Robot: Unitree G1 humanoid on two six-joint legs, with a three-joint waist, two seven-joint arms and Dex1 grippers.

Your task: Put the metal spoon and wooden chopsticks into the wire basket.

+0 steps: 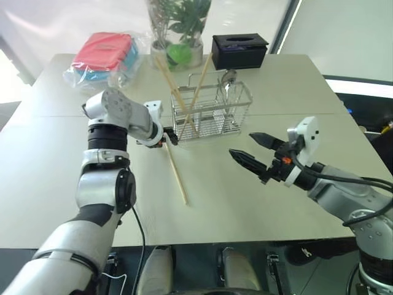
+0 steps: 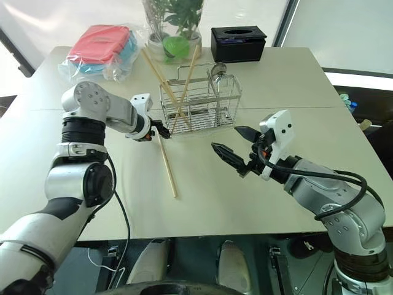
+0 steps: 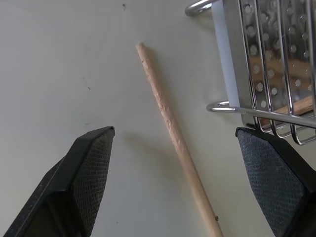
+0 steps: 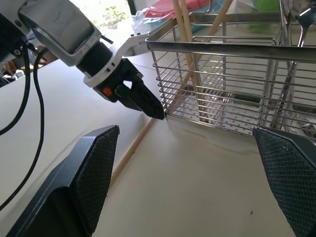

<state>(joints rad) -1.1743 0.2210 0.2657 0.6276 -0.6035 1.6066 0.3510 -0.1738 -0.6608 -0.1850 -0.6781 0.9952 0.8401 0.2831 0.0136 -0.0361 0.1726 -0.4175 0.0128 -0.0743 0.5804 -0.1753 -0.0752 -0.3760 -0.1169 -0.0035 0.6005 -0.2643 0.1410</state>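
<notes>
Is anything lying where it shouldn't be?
Yes. One chopstick lies flat on the table beside the basket, while the other chopsticks and the spoon already stand inside it. The open left gripper hangs right over the stray one.

Left gripper (image 1: 171, 137) angled down, jaws wide apart; right gripper (image 1: 253, 151) held level, jaws spread

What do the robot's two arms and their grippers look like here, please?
Both arms are glossy silver-grey shells with black joint bands and loose black cables. Each wrist ends in a white block with a small orange mark. The left gripper and right gripper each carry two black, pointed fingers with finely textured inner pads.
</notes>
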